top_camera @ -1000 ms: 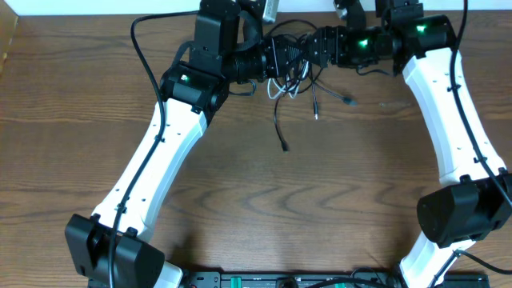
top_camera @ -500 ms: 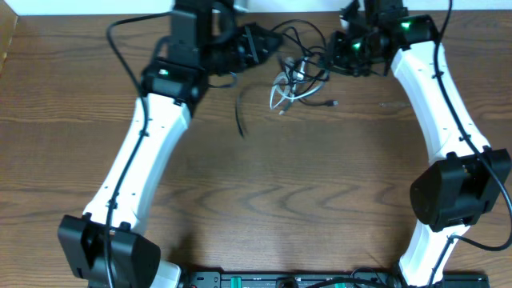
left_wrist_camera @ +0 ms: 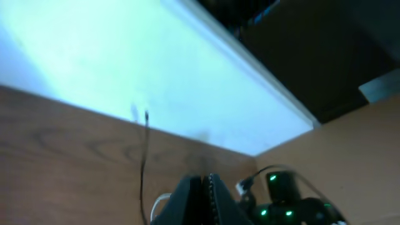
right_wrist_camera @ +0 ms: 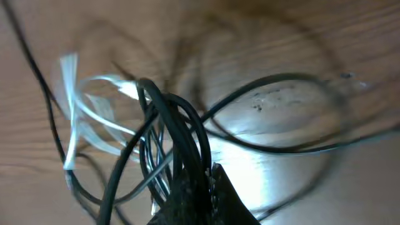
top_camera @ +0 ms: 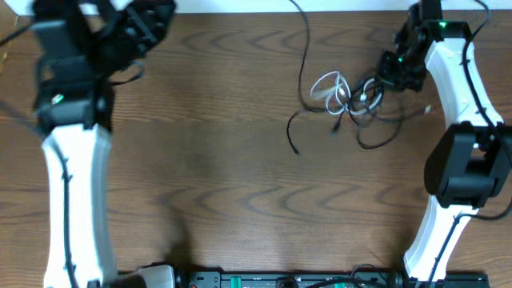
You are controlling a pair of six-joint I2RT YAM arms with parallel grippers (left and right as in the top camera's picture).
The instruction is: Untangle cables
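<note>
The cables (top_camera: pixel 360 100) lie in a tangle on the wooden table, right of centre, with a white cable (top_camera: pixel 326 84) looped at its left side. One thin black cable (top_camera: pixel 306 48) runs from the tangle up past the table's far edge. Another loose black end (top_camera: pixel 293 138) trails down-left. My right gripper (top_camera: pixel 382 80) is at the tangle's right side. In the right wrist view it (right_wrist_camera: pixel 209 178) is shut on a bundle of black cables (right_wrist_camera: pixel 169 119), beside the white cable (right_wrist_camera: pixel 94 119). My left gripper (top_camera: pixel 160 12) is at the far left corner, shut (left_wrist_camera: pixel 205 184) with nothing seen between its fingers.
A white wall (left_wrist_camera: pixel 125 62) runs along the table's far edge. A black bar with sockets (top_camera: pixel 280 280) lies along the front edge. The right arm's lower joint (top_camera: pixel 464 172) stands at the right side. The left arm (top_camera: pixel 68 184) runs down the left side.
The left arm has swung from the tangle out to the far left corner. The right gripper has shut on the black bundle and dragged the tangle to the right.
</note>
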